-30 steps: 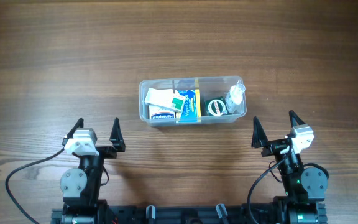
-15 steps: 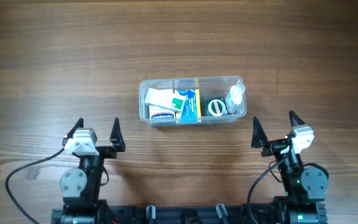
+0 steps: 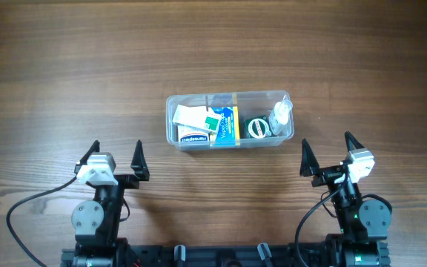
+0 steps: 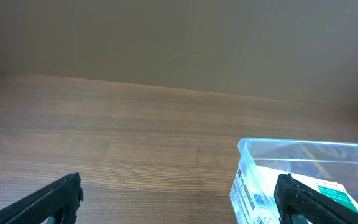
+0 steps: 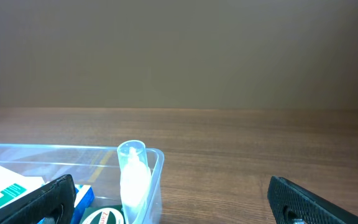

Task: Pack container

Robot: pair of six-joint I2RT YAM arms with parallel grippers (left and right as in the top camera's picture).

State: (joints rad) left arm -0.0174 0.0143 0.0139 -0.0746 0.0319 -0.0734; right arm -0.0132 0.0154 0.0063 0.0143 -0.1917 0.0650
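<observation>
The clear plastic container sits at the middle of the table. It holds white, green and blue-and-yellow boxes, a square green box and a small clear bottle at its right end. Its corner shows in the left wrist view, and it also shows in the right wrist view with the bottle. My left gripper is open and empty, near the front edge, left of the container. My right gripper is open and empty, front right of it.
The wooden table stretches bare around the container. A black cable runs from the left arm base at the front left. A plain wall stands beyond the far table edge.
</observation>
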